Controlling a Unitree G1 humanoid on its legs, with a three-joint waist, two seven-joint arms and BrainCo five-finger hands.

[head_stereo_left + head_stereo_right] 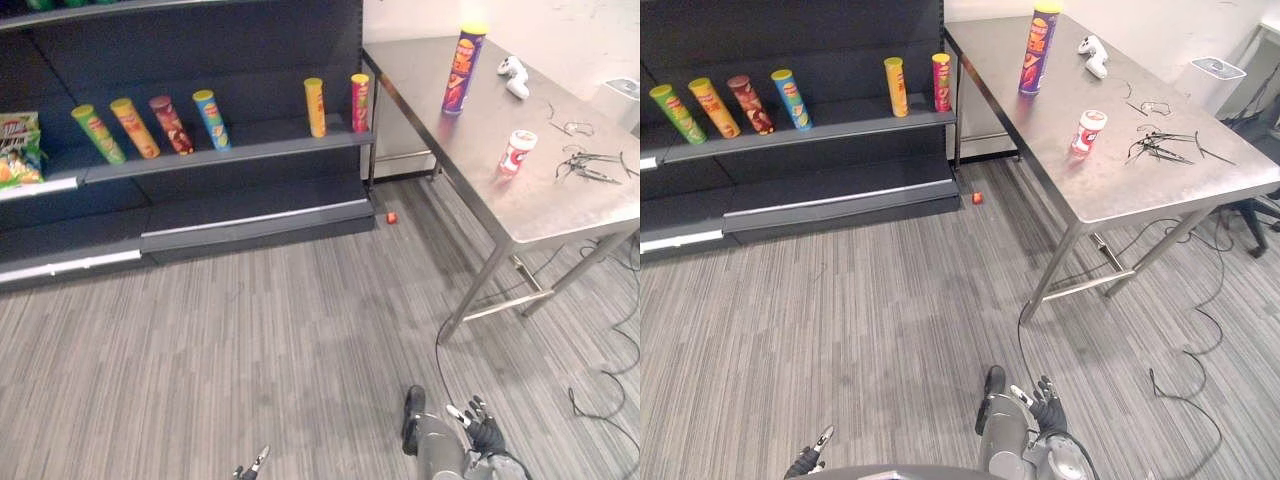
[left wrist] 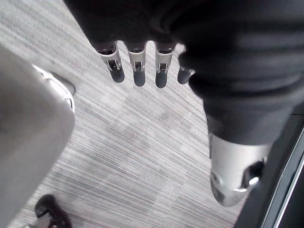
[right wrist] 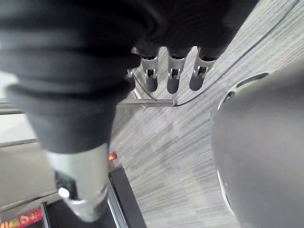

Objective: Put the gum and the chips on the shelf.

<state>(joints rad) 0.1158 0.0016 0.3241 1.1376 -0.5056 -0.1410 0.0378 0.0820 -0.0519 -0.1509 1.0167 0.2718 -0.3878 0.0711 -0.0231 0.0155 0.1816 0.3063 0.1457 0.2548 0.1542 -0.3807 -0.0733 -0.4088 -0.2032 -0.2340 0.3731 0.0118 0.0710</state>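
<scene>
Both hands hang low over the carpet (image 1: 250, 330), the left hand (image 2: 138, 71) and the right hand (image 3: 173, 78) each with fingers straight and slack, holding nothing. Neither is near its work.

To the robot's right, well apart from the hands, the chips (image 1: 463, 70) stand upright at the far end of a steel table (image 1: 560, 215): a tall purple can with a yellow lid. Nearer along the same table stands the gum (image 1: 517, 152), a small white tub with a red label. A white controller (image 1: 514, 75) lies beside the chips, and a tangle of dark wires (image 1: 590, 165) lies just beyond the gum.

Ahead and to the left, the dark shelf (image 1: 250, 152) already carries a row of six cans (image 1: 211, 120), some leaning, and a snack bag (image 1: 18, 148) at its left end. There is a gap between the blue can and the yellow one. A small red scrap (image 1: 391, 217) lies on the carpet at the shelf's foot.

The chips look light and stiff but smooth-sided and top-heavy, so they are likely to tip if nudged. A wrap of fingers and thumb round the middle of the tube seems the safest hold. The gum looks light, hard and slick. It probably wants a pinch across its body below the lid, taken from the side away from the wires.
</scene>
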